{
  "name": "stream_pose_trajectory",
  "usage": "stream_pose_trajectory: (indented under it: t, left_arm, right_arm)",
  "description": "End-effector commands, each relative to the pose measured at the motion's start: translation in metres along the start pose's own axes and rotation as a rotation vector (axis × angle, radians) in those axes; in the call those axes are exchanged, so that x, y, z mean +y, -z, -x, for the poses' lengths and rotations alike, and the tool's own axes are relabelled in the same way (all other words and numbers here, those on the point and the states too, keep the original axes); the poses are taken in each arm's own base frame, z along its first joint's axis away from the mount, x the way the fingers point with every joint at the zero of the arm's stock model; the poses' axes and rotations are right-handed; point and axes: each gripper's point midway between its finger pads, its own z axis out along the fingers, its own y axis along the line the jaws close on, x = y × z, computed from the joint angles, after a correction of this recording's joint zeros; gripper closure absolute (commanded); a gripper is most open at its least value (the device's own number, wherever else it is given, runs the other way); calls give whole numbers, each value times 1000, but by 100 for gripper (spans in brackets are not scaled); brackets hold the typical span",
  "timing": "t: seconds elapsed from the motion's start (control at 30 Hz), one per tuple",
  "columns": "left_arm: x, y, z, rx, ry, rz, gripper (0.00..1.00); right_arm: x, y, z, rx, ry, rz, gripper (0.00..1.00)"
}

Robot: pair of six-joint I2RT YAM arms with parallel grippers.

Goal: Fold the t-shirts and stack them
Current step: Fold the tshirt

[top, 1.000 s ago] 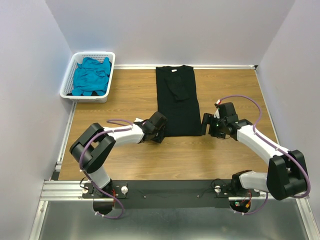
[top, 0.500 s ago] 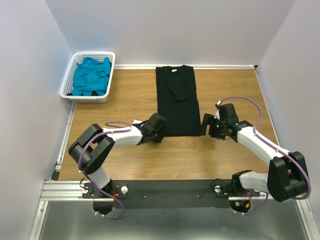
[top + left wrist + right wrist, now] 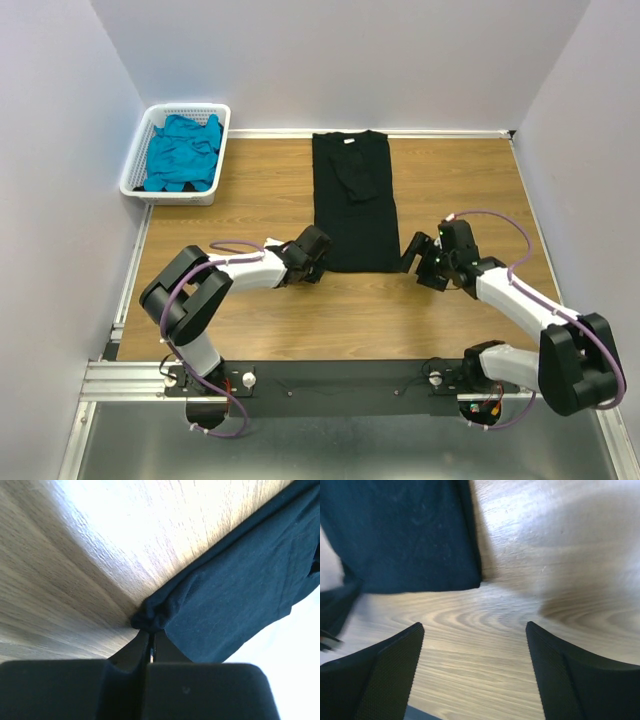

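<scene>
A black t-shirt (image 3: 353,200) lies folded into a long strip on the middle of the wooden table, neck label at the far end. My left gripper (image 3: 318,252) sits at its near left corner. In the left wrist view that gripper (image 3: 151,635) is shut on a bunched bit of the black cloth (image 3: 240,590). My right gripper (image 3: 412,255) hovers just off the near right corner, open. Bare wood shows between its fingers (image 3: 395,660), and the shirt's corner (image 3: 410,535) lies ahead to the left, apart from them. A teal t-shirt (image 3: 183,152) is crumpled in the basket.
The white slotted basket (image 3: 135,165) stands at the far left corner of the table. Grey walls close in the back and both sides. Bare wood (image 3: 470,180) lies right of the shirt, and more runs along the near edge.
My left gripper has shut on the shirt's near left corner. The right gripper has shifted slightly toward the near edge and stays open.
</scene>
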Motion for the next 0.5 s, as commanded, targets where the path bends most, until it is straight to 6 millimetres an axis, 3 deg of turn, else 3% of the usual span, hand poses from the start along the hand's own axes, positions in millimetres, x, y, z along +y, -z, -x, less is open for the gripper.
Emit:
stream_pose_trajectory:
  t: [0.0, 0.1, 0.17, 0.3, 0.47]
  left_arm:
    - [35, -6, 24, -106, -116, 121, 100]
    - [31, -4, 19, -85, -154, 135, 100]
    - [32, -3, 18, -79, -181, 141, 100]
    - [32, 0, 16, -61, -202, 138, 100]
    - [29, 5, 15, -46, -214, 119, 100]
  right_arm:
    - [19, 1, 12, -100, -238, 90, 7]
    - [10, -3, 6, -139, -395, 101, 5]
    - [15, -2, 13, -178, -476, 140, 5]
    - [9, -4, 17, -222, -581, 127, 10]
    - [5, -16, 4, -186, -671, 99, 13]
